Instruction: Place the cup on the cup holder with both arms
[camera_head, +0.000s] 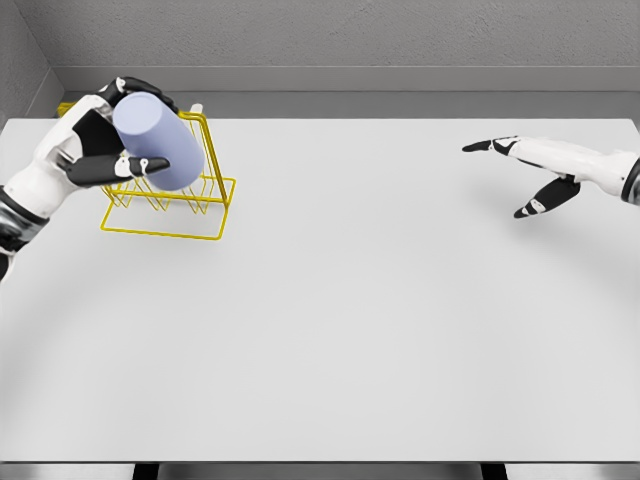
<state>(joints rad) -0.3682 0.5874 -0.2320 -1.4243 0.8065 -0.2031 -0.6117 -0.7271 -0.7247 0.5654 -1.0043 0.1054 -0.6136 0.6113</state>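
Pale lavender-blue, the cup (155, 140) sits tilted in the grasp of the left robot hand (100, 145) at the far left of the white worktop (350, 300). Its dark fingers (140, 165) wrap the cup's side, with the thumb across the near face and other fingers curling over the top. The cup is held directly over and in front of the yellow wire cup holder (180, 205), overlapping its upper frame; whether it touches the wire cannot be told. The cup holder stands on the worktop at the far left, its rectangular base flat. The right robot hand (530, 175) hovers over the far right of the worktop, well apart from the cup, fingers spread and grasping nothing.
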